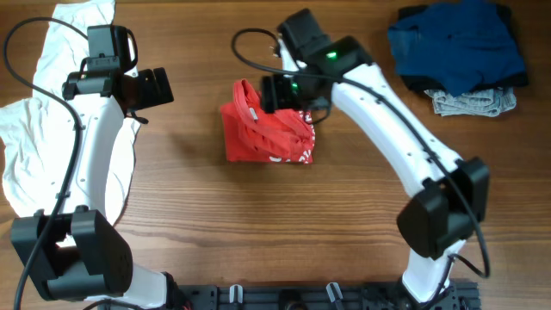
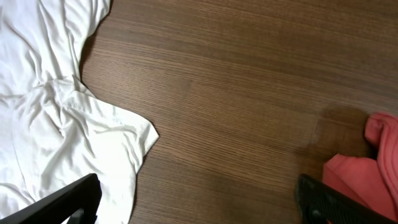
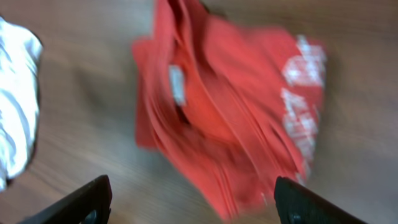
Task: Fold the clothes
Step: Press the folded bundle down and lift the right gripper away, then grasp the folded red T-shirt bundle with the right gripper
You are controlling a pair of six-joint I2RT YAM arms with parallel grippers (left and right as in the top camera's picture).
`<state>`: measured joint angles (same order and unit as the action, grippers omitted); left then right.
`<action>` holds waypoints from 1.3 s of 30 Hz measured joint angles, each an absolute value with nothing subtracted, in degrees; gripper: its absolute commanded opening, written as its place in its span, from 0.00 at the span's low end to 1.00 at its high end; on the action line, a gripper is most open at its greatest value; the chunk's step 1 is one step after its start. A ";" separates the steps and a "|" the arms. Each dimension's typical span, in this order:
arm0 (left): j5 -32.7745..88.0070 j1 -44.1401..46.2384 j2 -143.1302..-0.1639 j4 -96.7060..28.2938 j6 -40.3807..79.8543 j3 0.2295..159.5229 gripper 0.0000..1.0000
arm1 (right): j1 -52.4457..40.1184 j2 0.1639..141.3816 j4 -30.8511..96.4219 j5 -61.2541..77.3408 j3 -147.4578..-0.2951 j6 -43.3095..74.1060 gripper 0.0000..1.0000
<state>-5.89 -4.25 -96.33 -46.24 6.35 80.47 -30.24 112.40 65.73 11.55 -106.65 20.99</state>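
The red T-shirt (image 1: 265, 131) lies folded in a small rumpled bundle at the table's middle, white lettering along its right edge. It fills the blurred right wrist view (image 3: 230, 118) and its edge shows in the left wrist view (image 2: 373, 168). My right gripper (image 1: 280, 93) hovers at the bundle's top right, open and empty (image 3: 189, 202). My left gripper (image 1: 157, 87) is open and empty (image 2: 199, 202), over bare wood between the white shirt and the red bundle. The large white shirt (image 1: 34, 129) lies spread at the far left (image 2: 56, 106).
A dark blue garment (image 1: 456, 43) lies bunched at the back right on a grey piece (image 1: 473, 102). Bare wooden tabletop (image 1: 284, 224) runs across the front. A black rail (image 1: 327, 297) lines the near edge.
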 measured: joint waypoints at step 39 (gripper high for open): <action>-1.56 -4.25 -96.33 -45.41 6.35 80.47 1.00 | -36.40 111.35 51.11 16.71 -88.05 13.04 0.04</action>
